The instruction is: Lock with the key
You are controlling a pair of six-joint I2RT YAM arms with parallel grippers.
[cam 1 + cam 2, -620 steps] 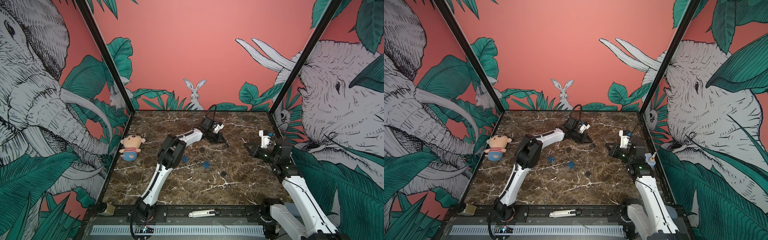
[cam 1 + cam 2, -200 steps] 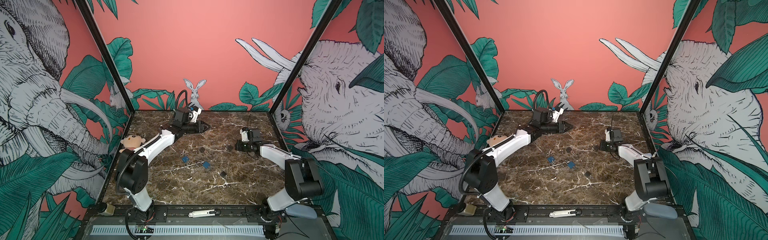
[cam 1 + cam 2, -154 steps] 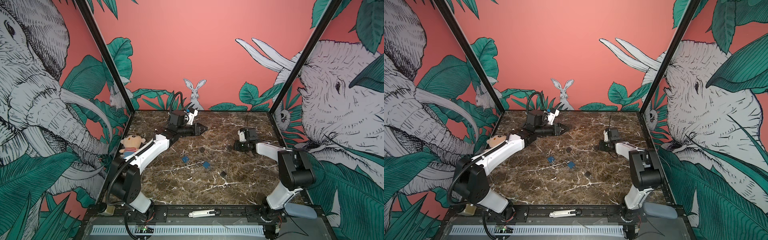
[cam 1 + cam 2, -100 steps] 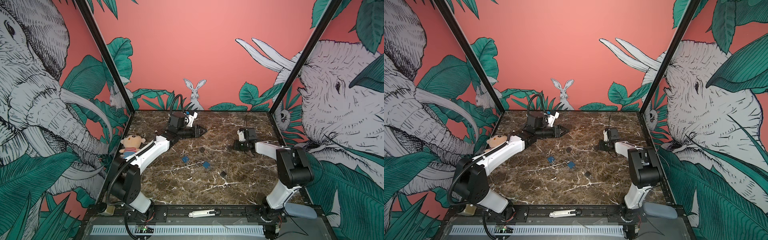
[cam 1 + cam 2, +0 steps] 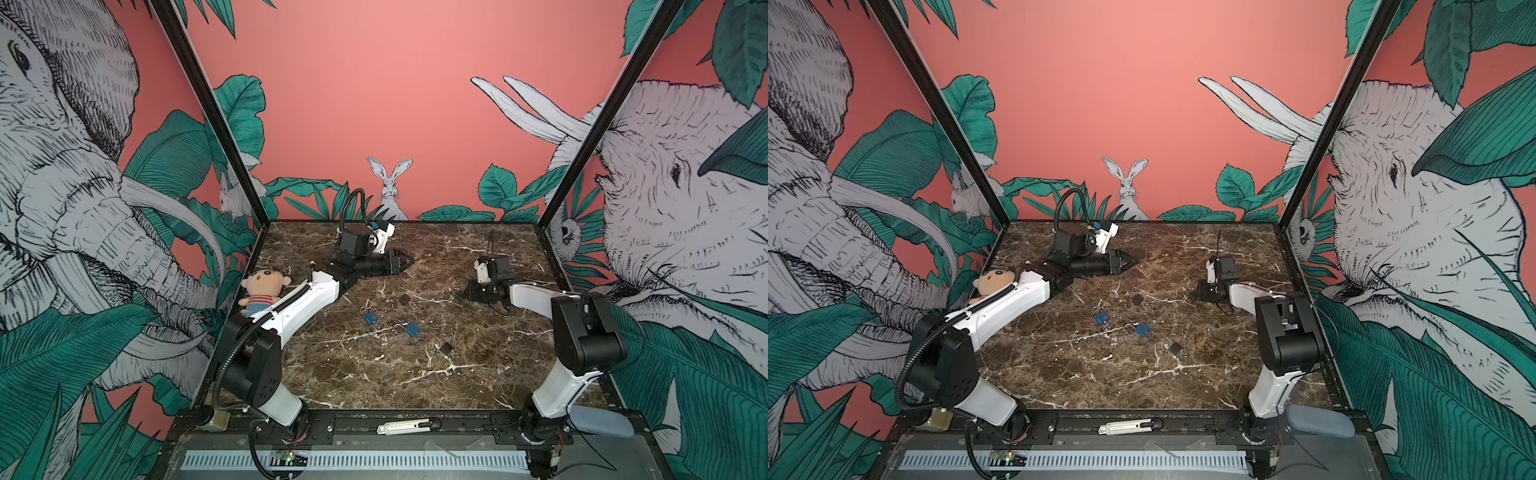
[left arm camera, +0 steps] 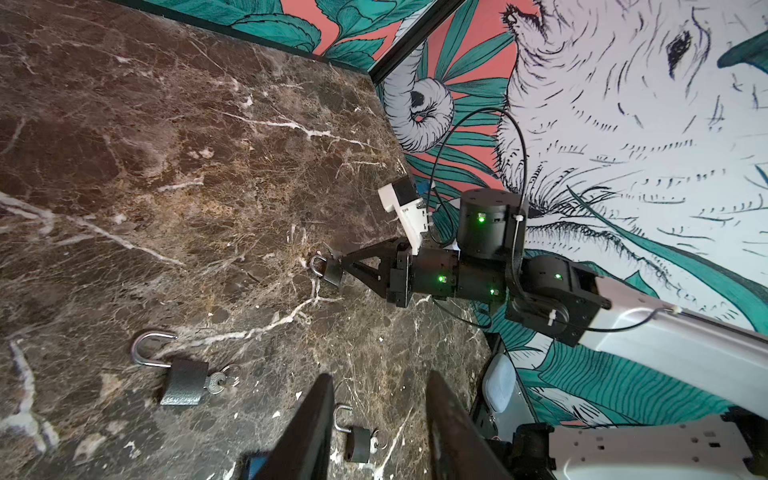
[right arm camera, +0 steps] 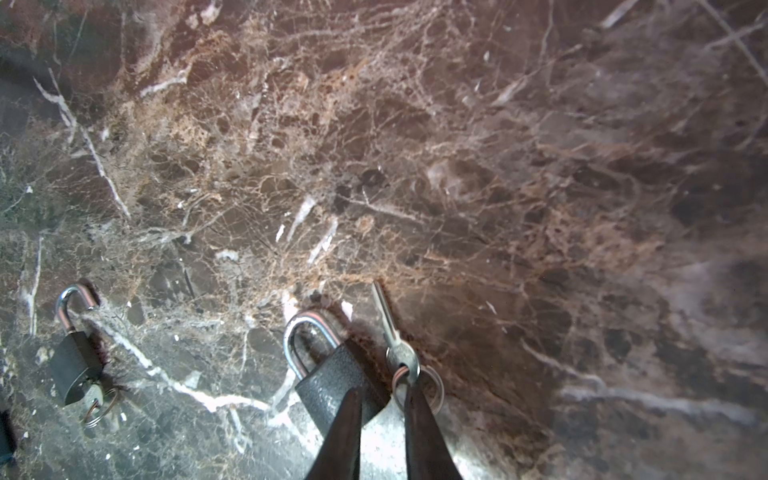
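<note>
A black padlock (image 7: 328,378) lies on the marble table (image 7: 415,166) with its shackle looking pushed in. Its key (image 7: 384,320) lies flat beside it, out of the lock, on a ring (image 7: 434,388). My right gripper (image 7: 381,390) is low over them with its jaws a little apart. One finger covers the lock body, the other the ring, and an edge of each shows between them. In both top views it sits at the right (image 5: 463,296) (image 5: 1196,296). My left gripper (image 6: 380,376) hangs open and empty over the back middle of the table.
Other padlocks lie mid-table: a black one (image 5: 404,298), two blue ones (image 5: 370,318) (image 5: 411,329) and a black one (image 5: 446,348). An open-shackle lock with a key (image 6: 183,386) is near my left gripper. A plush doll (image 5: 262,291) sits at the left wall.
The left arm has drawn up and a little to the left. The right gripper has come down from the right onto the padlock and key, and its jaws now stand slightly apart.
</note>
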